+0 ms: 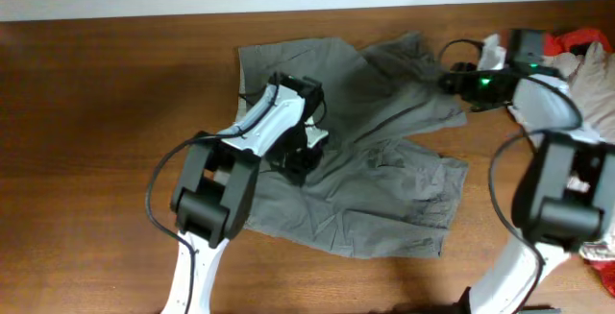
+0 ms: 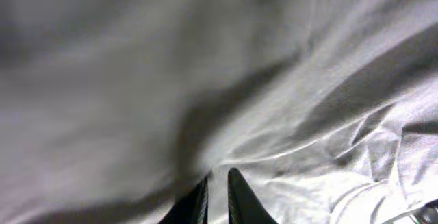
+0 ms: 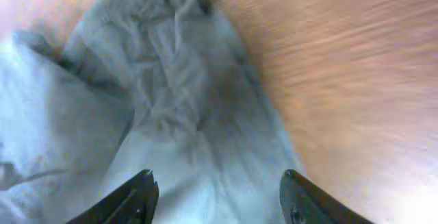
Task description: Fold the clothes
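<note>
Hanging above the shorts (image 1: 384, 180), right end effector (image 3: 219, 183) gapes, left end effector (image 2: 219, 176) barely parts.

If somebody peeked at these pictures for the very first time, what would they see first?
Probably the crumpled grey-olive shorts spread across the middle of the brown table. Next come the two robot arms over them: the left pincer is low over the middle of the cloth with its fingers nearly together. The right pincer is wide open at the shorts' far right edge.
</note>
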Robot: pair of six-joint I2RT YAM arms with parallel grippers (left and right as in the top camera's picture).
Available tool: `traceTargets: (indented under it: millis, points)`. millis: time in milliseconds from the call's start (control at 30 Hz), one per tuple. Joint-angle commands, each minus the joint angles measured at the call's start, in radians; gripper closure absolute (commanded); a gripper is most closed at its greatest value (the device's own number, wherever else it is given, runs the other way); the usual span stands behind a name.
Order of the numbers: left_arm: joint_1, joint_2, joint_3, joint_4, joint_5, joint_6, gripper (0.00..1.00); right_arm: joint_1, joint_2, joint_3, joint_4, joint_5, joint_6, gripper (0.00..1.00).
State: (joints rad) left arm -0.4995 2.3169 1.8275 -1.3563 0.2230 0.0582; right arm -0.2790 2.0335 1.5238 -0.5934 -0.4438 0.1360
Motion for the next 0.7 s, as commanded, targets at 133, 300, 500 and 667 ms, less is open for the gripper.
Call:
traceTargets:
  millis: [133, 300, 500, 667]
  points:
    - [0.085, -0.28, 0.159, -0.013, -0.196, -0.021, 0.76, -0.016, -0.391, 0.021, -0.192, 0.109, -0.053, 0.36]
    - [0.152, -0.473, 0.166, -0.023, -0.228, -0.022, 0.68, -0.016, -0.647, 0.021, -0.373, 0.109, -0.043, 0.29]
    - [0.214, -0.619, 0.166, -0.092, -0.227, -0.071, 0.64, -0.016, -0.82, 0.02, -0.621, 0.108, 0.042, 0.28]
    - [0.221, -0.644, 0.162, -0.177, -0.227, -0.07, 0.64, -0.016, -0.86, 0.019, -0.888, 0.109, 0.048, 0.28]
